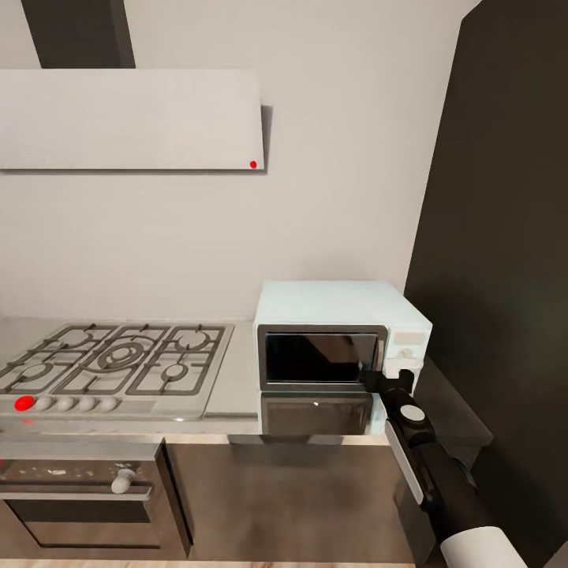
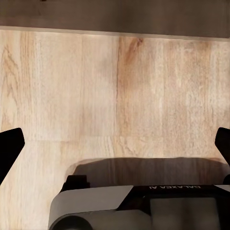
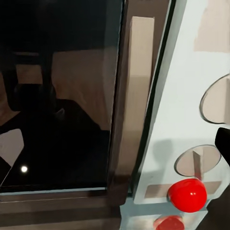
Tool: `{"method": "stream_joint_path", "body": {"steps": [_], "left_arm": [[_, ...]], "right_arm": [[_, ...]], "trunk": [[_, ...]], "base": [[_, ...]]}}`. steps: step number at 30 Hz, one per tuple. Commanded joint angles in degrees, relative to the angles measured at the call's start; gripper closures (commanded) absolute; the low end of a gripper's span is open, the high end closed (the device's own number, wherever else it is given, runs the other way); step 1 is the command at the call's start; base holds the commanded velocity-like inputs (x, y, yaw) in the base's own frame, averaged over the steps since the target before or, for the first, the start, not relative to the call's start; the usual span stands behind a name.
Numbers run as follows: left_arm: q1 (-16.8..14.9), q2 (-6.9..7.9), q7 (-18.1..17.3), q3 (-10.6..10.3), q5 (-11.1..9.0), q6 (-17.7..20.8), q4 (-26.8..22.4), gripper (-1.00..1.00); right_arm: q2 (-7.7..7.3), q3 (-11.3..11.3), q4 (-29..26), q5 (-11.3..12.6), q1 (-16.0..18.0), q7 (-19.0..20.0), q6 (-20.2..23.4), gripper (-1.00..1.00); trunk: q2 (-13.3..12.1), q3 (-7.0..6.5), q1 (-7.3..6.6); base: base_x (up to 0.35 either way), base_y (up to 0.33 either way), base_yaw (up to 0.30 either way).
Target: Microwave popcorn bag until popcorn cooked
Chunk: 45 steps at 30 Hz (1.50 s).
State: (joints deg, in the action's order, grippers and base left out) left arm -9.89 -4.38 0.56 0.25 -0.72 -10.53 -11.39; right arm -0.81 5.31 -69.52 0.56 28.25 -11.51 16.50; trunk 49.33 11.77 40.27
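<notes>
The pale blue-white microwave point(image 1: 341, 335) stands on the grey steel countertop point(image 1: 235, 386) with its dark glass door point(image 3: 57, 96) closed. What lies behind the glass is hidden, and the popcorn bag is out of view. My right gripper point(image 1: 380, 380) is right at the door's lower right corner, beside the control panel. In the right wrist view, a round red signal light point(image 3: 187, 195) sits under a knob point(image 3: 197, 160), and one dark fingertip point(image 3: 224, 143) stands at the frame's edge, so the gripper is open. My left gripper point(image 2: 115, 143) hangs open over the wood floor point(image 2: 115, 86).
A silver gas hob point(image 1: 110, 359) with a red knob point(image 1: 24, 403) lies left of the microwave, with a steel oven point(image 1: 79, 497) below it. A tall dark cabinet point(image 1: 505, 237) rises on the right. A grey hood point(image 1: 130, 118) hangs on the wall.
</notes>
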Motion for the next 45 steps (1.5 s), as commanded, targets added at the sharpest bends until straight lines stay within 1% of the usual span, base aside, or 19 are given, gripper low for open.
{"method": "stream_joint_path", "body": {"steps": [1, 21, 29, 45], "left_arm": [[0.0, 0.00, 0.1, 0.0, -0.1, -0.2, 0.0, -1.00], [0.0, 0.00, 0.1, 0.0, -0.1, -0.2, 0.0, -1.00], [0.0, 0.03, 0.1, 0.0, -0.1, -0.2, 0.0, -1.00], [0.0, 0.02, 0.1, 0.0, -0.1, -0.2, 0.0, -1.00]], "right_arm": [[-0.07, 0.2, -0.1, 0.1, 0.0, -0.4, 0.4, -1.00], [-0.07, 0.2, -0.1, 0.0, 0.0, -0.4, 0.4, -1.00], [-0.07, 0.2, -0.1, 0.1, 0.0, -0.4, 0.4, -1.00], [-0.07, 0.2, -0.1, 0.1, 0.0, -0.4, 0.5, -1.00]], "trunk": [[0.1, 0.08, 0.01], [0.1, 0.08, 0.01], [0.1, 0.08, 0.01], [0.1, 0.08, 0.01]], "base": [[0.000, 0.000, 0.000], [0.015, -0.012, 0.000], [0.153, 0.000, 0.000], [0.004, 0.000, 0.000]]}}
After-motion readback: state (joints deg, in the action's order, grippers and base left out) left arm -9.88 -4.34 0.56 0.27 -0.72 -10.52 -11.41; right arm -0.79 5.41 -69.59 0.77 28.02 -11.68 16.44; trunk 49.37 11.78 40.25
